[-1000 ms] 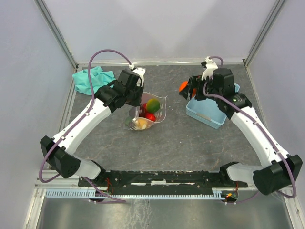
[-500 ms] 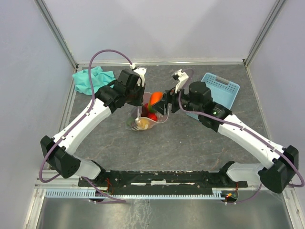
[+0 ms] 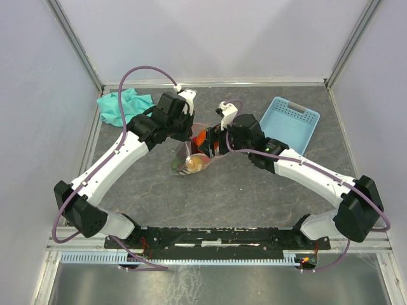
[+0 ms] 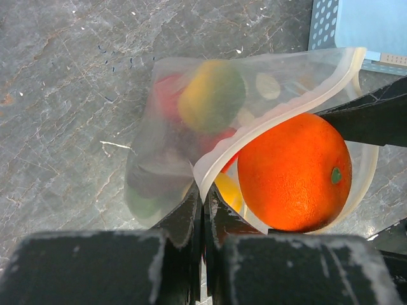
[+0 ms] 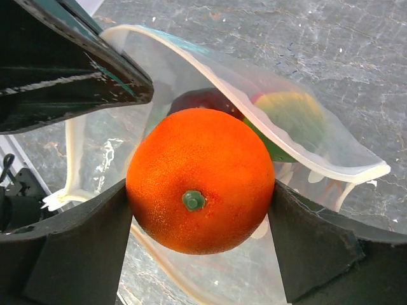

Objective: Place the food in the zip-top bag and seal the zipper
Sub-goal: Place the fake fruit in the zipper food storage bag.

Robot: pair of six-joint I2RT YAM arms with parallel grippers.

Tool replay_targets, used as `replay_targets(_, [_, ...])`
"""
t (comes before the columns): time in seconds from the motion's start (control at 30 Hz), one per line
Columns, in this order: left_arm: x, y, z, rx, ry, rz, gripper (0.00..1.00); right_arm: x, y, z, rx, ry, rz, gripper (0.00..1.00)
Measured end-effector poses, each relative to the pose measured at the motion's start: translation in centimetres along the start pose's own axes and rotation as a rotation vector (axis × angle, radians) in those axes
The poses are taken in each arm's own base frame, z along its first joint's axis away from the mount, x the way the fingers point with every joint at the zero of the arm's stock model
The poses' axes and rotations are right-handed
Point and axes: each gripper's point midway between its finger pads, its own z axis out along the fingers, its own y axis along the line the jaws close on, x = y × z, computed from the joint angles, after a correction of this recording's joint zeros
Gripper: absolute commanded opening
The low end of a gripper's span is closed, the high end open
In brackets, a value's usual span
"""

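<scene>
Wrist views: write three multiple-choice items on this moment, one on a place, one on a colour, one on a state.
1. Where is the toy fruit that the right end effector holds, relative to the zip-top bag?
A) lying at its bottom
B) at its open mouth
C) well away from it

2. What colour is that toy fruit?
A) green
B) maroon
C) orange

3. How is the left end effector?
A) wide open
B) shut on the zip-top bag's rim
C) shut on a fruit

Key:
1 B, the bag's rim curves around the fruit.
2 C, it has orange skin with a small green stem mark.
3 B, the rim is pinched between its closed tips.
</scene>
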Motion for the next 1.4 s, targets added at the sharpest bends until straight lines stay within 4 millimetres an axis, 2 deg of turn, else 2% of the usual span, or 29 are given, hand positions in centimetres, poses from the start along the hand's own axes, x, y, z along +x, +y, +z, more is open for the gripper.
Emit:
replay_targets(0.23, [0.0, -0.1, 0.0, 0.004, -0.001, 0.0, 0.03, 1.0, -0.6, -0.1, 0.029, 0.043, -0.019, 0.95])
replay_targets(0.57, [0.0, -0.1, 0.2, 0.004, 0.001, 0.0, 0.03, -0.5, -0.1, -0.7, 0.025, 0.04, -0.035, 0.94])
replay_targets(0.7, [0.0, -0.1, 0.2, 0.003, 0.001, 0.0, 0.03, -1.2, -0.4, -2.1, 0.068, 0.044, -0.036, 0.91])
replay_targets(0.9, [0.0, -0.1, 0.2, 0.003, 0.001, 0.0, 0.03, -3.0, -2.3, -5.4, 0.215, -0.001, -0.03, 0.8])
replay_targets(1.03, [0.0, -0.1, 0.2, 0.003, 0.001, 0.0, 0.03, -2.9, -3.6, -6.8, 0.309, -0.008, 0.014, 0.74])
replay_targets(1.17, [0.0, -0.1, 0.2, 0.004, 0.002, 0.0, 0.03, -1.6, -4.3, -6.6, 0.35, 0.019, 0.073, 0.67])
replay_targets(1.33, [0.0, -0.1, 0.2, 0.004, 0.002, 0.0, 0.03, 0.5, -4.5, -4.9, 0.351, 0.069, 0.136, 0.57])
replay_targets(1.4, [0.0, -0.1, 0.2, 0.005, 0.002, 0.0, 0.03, 1.3, -4.6, -4.1, 0.353, 0.09, 0.153, 0.47])
